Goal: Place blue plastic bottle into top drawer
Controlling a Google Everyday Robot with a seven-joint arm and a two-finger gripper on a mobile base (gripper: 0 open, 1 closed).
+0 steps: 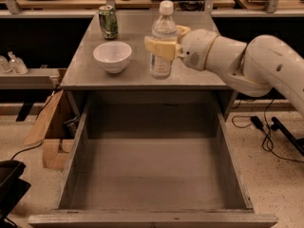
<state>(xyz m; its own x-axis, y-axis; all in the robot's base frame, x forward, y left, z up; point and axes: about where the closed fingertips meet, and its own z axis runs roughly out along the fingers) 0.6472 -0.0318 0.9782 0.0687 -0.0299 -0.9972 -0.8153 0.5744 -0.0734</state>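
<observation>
The blue plastic bottle (162,37) is clear with a white cap and stands upright in the air above the front part of the cabinet top (137,75). My gripper (161,48) comes in from the right on a white arm and is shut on the bottle around its middle, with yellowish fingers (156,46) across its front. The top drawer (152,172) is pulled fully open below the cabinet top and its grey inside holds nothing.
A white bowl (112,56) sits on the cabinet top to the left of the bottle. A green soda can (108,22) stands behind it. Small clear pump bottles (12,63) stand on a shelf at far left. Cables (266,127) lie on the floor at right.
</observation>
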